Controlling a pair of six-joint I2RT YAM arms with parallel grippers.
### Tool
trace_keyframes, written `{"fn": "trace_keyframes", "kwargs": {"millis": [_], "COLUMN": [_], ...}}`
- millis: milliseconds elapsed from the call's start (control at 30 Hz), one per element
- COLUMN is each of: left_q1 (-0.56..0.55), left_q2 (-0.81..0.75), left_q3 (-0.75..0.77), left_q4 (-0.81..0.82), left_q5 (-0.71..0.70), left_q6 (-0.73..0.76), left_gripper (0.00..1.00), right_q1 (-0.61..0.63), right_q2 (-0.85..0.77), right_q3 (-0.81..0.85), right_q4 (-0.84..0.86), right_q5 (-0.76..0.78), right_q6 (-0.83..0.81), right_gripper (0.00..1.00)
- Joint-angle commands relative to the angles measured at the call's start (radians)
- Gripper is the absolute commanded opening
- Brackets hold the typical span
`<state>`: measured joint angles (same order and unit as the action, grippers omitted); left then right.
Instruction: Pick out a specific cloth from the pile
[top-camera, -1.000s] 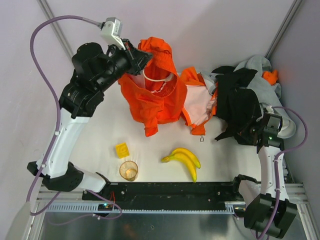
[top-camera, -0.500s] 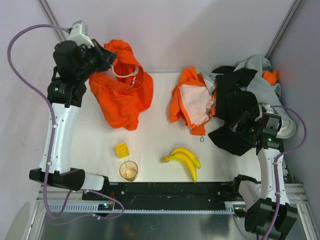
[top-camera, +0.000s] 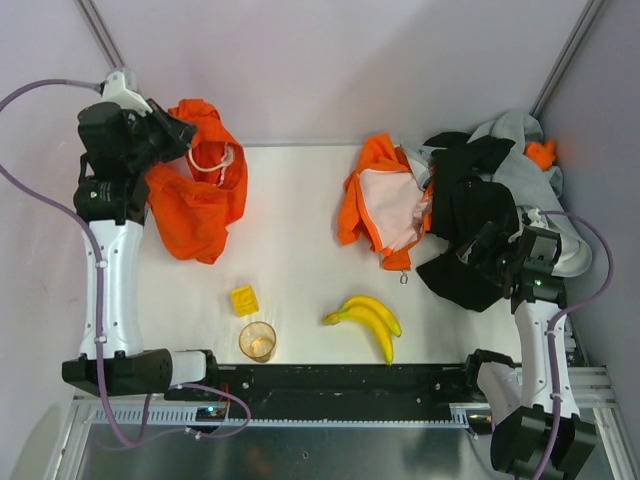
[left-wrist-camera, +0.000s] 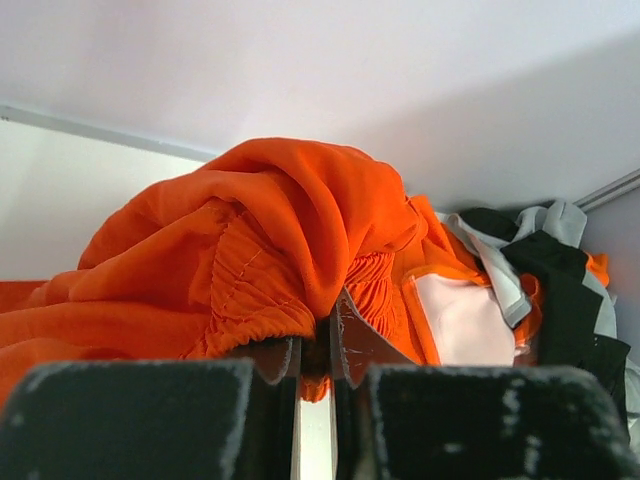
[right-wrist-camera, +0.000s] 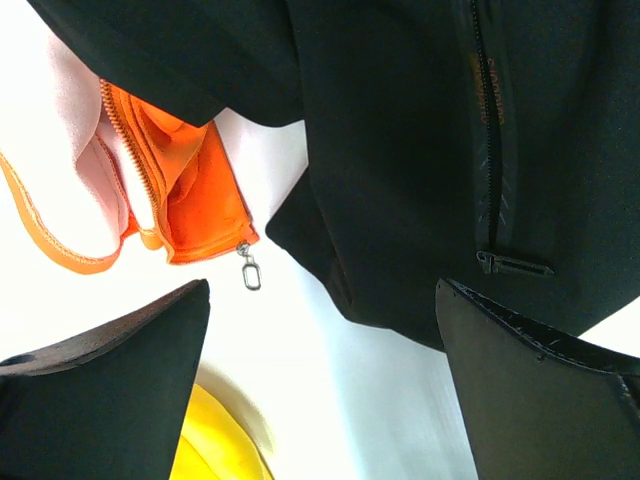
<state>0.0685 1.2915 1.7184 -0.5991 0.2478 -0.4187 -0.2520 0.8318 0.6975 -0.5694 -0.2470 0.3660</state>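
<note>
I am looking down on the white worktop (top-camera: 300, 250). The pile (top-camera: 480, 200) of black and grey garments is heaped at its far right corner. An orange jacket with a pale lining (top-camera: 385, 205) is lying open against the pile's left side.

The cloth (top-camera: 195, 205), all orange with a white drawstring, is hanging at the far left, well apart from the pile. My left claw (top-camera: 185, 135) is pinching a fold of it, and in the wrist view the fingers (left-wrist-camera: 350, 330) are clamped on the gathered waistband. Its lower end may be brushing the worktop, but I cannot tell from above.

My right claw (right-wrist-camera: 322, 290) is hovering with its fingers spread wide over the pile's black near edge, gripping nothing.

The bananas (top-camera: 368, 320), the amber cup (top-camera: 257, 341) and the yellow block (top-camera: 243, 299) are sitting near the front.
</note>
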Motion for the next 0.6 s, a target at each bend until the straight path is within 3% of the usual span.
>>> {"fn": "trace_keyframes", "kwargs": {"millis": [0, 367, 567], "left_q1": [0.01, 0.036, 0.092], "left_q2": [-0.035, -0.02, 0.045], "left_q3": [-0.071, -0.429, -0.591], "left_q4": [0.072, 0.13, 0.186], "left_q5": [0.031, -0.021, -0.007], "left_q6": [0.007, -0.015, -0.102], "left_gripper": [0.01, 0.01, 0.01], "right_q1": [0.016, 0.055, 0.11], "right_q2": [-0.02, -0.043, -0.065], "right_q3": [-0.001, -0.001, -0.005], "right_q4": [0.008, -0.009, -0.032], "right_q5": [0.016, 0.028, 0.052], "right_q6": [0.014, 0.028, 0.047], "right_gripper": [0.99, 0.99, 0.99]}}
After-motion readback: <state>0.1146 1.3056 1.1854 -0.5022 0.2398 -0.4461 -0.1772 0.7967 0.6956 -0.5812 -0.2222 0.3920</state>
